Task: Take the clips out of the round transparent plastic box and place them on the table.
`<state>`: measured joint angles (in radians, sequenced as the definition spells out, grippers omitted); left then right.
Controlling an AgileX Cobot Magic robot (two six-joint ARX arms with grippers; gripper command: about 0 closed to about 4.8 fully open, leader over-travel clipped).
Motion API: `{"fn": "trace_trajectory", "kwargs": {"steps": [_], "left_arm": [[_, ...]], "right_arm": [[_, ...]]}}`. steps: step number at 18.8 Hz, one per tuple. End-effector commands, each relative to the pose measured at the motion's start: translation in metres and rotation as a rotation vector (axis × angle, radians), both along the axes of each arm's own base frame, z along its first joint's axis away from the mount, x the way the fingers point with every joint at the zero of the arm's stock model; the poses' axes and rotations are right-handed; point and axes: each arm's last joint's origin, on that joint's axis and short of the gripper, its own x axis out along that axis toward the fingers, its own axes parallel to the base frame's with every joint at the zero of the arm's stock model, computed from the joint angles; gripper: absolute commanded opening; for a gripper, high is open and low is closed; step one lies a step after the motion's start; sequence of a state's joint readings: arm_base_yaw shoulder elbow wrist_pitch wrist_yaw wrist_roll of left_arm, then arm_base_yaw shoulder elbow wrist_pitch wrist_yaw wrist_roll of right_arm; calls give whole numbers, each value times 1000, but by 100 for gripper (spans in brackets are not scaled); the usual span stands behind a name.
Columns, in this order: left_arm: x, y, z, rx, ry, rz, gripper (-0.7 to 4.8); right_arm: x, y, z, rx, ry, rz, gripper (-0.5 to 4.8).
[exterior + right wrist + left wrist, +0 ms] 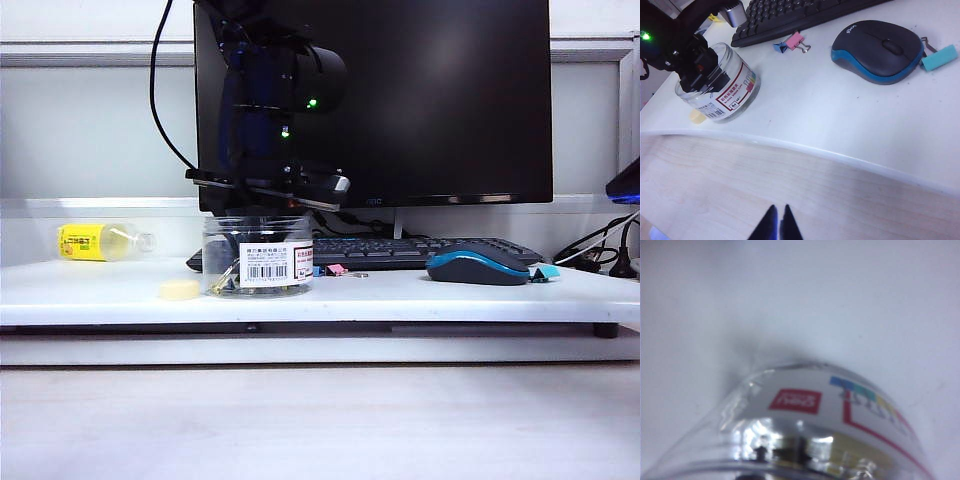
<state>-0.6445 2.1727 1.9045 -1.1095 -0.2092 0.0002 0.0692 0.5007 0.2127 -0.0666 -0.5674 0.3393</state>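
Three views, each w/ its own bit. Exterior: left gripper (262, 225) sunk in the round transparent plastic box (258, 256), left of centre on the table (420, 296); yellow clip (224, 281) at its wall. Fingers hidden, can't tell spread or pinching. Left wrist cam: just blurred box wall (805, 440). Right wrist cam: pink/blue clips (791, 43) by keyboard (790, 17), teal clip (938, 57) by mouse (876, 49). Right gripper (778, 222), tips nearly together, empty, over wood floor beyond table edge. Open white betw. box & mouse.
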Motion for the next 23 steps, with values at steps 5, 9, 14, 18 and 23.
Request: {"fn": "trace_trajectory", "kwargs": {"steps": [5, 9, 14, 18, 23], "left_arm": [[6, -2, -25, 52, -5, 10, 84], [10, -4, -6, 42, -42, 15, 84], [14, -8, 32, -37, -87, 42, 84], [11, -7, 40, -26, -78, 47, 84], [4, -1, 38, 57, -17, 48, 133]], "right_arm": [[1, 0, 3, -4, -23, -7, 22], [1, 0, 3, -5, -23, -10, 22], [1, 0, 3, -5, -22, -10, 22], [1, 0, 2, -5, -21, -10, 22], [1, 0, 3, -7, -24, -14, 22]]}}
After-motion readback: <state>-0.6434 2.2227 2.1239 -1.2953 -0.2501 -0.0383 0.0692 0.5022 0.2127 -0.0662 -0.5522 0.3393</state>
